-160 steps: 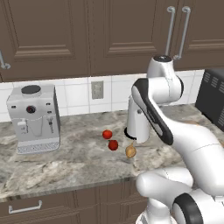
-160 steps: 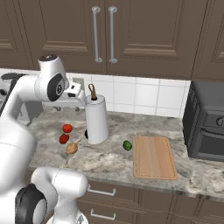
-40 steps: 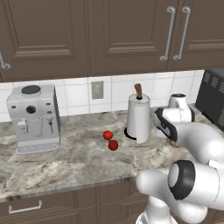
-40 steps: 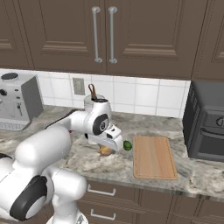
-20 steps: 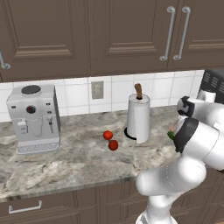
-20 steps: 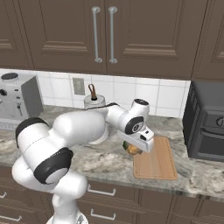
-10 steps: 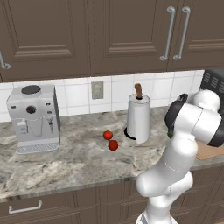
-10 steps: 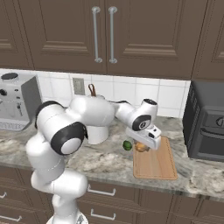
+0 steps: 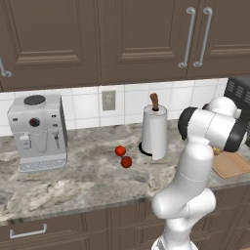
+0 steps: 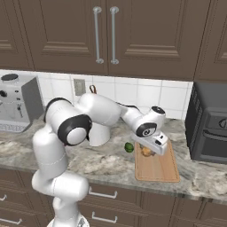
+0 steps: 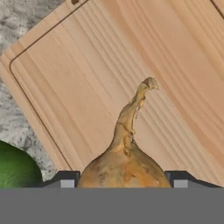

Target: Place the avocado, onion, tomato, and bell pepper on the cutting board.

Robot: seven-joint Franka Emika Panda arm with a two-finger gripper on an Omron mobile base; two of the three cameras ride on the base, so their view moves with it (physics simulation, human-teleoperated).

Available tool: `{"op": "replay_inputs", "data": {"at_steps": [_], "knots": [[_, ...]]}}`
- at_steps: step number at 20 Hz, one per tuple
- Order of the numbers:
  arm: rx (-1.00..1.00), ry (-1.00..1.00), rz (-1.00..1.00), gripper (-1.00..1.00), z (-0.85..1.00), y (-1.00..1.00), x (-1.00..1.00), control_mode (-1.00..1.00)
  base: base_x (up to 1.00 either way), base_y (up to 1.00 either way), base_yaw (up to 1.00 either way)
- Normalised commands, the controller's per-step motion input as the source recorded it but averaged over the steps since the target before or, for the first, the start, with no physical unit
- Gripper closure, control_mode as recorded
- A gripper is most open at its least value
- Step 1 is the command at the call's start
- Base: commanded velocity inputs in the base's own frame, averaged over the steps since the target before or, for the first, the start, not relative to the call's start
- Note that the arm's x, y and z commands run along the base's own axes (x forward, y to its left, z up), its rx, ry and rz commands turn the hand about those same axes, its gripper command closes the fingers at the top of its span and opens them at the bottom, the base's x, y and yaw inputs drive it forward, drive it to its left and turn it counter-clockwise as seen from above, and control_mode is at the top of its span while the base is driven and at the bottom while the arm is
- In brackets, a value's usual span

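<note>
Two red round items (image 9: 123, 156) sit on the mottled grey stone counter (image 9: 88, 180) left of the paper towel roll (image 9: 154, 132), well apart from the board, so they are likely still to be fetched.

Largest of the task's things is the board (image 10: 157, 166): a flat, pale wooden rectangle with long straight grain and a shallow groove near its edge, lying by the dark oven (image 10: 208, 126).

Next, the gripper (image 10: 149, 150) hangs low over the board's left part, fingers closed on the onion (image 11: 124, 168), probably so the bulb can be set down there. The onion is tan, papery and rounded, with a dry twisted stalk pointing away from the hand.

Smallest, the avocado (image 10: 128, 147), a smooth dark green oval, rests on the counter just beside the board's left edge, not yet on it.
</note>
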Motion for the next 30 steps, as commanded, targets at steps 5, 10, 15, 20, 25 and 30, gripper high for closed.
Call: {"op": "replay_inputs", "data": {"at_steps": [5,10,15,20,25,30], "knots": [[0.0,-0.04,0.0,-1.0,-0.14,0.0,0.09,-1.0,0.0,0.0,0.0],[-0.02,-0.04,0.0,-1.0,0.21,0.01,0.0,-1.0,0.0,0.0,0.0],[-0.08,0.0,0.0,-1.0,0.27,0.09,-0.03,-1.0,0.0,0.0,0.0],[-0.1,0.0,0.01,-1.0,0.26,0.28,0.0,-1.0,0.0,0.0,0.0],[-0.09,0.0,0.12,-1.0,0.06,0.31,0.0,-1.0,0.0,0.0,0.0],[-0.06,0.0,0.2,-1.0,-0.08,0.24,0.08,-1.0,0.0,0.0,0.0]]}}
